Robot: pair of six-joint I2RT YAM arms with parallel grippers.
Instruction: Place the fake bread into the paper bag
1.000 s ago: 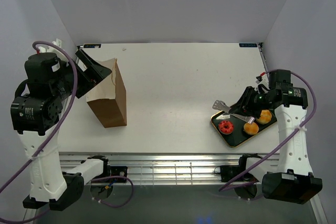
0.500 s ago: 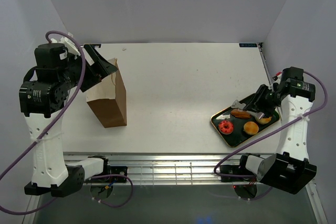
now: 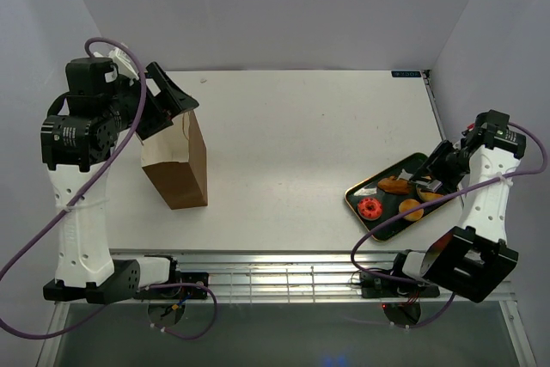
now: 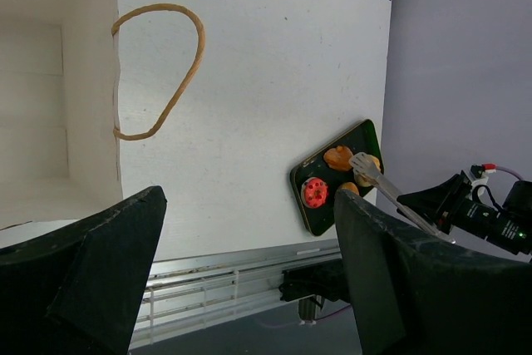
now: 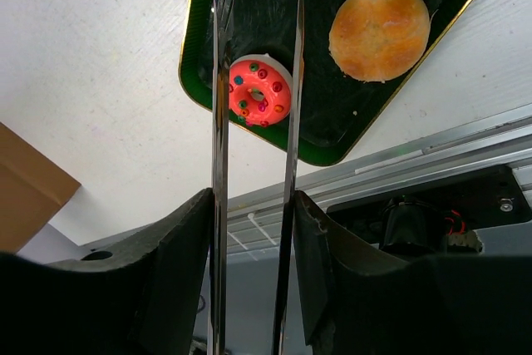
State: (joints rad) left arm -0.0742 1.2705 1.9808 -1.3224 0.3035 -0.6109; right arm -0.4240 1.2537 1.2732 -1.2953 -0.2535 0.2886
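Over the green tray [image 5: 332, 106], right end effector [image 5: 249, 239] clenched on metal tongs [image 5: 219, 164], tips at twisted roll [image 3: 395, 185], wrist angled down; left end effector [image 4: 249, 205] spread wide, raised over paper bag [image 3: 185, 161].

Table-edge sticker [image 3: 406, 74] illegible

I'm seeing the bare white table [image 3: 284, 135] lying open between the tall brown kraft paper bag [image 3: 185, 165] and the dark green gold-rimmed tray [image 3: 384, 223], so a wide lane is running across there. The bag's mouth is gaping upward, but the left gripper [image 3: 168, 102], jaws spread, is hanging over its far edge, and a thin cord handle [image 4: 166, 72] is looping out past the rim. The long metal tongs [image 5: 218, 122] clamped in the right gripper [image 5: 252, 204] are stretching over the tray, and the grey side wall [image 3: 507, 66] is crowding it.
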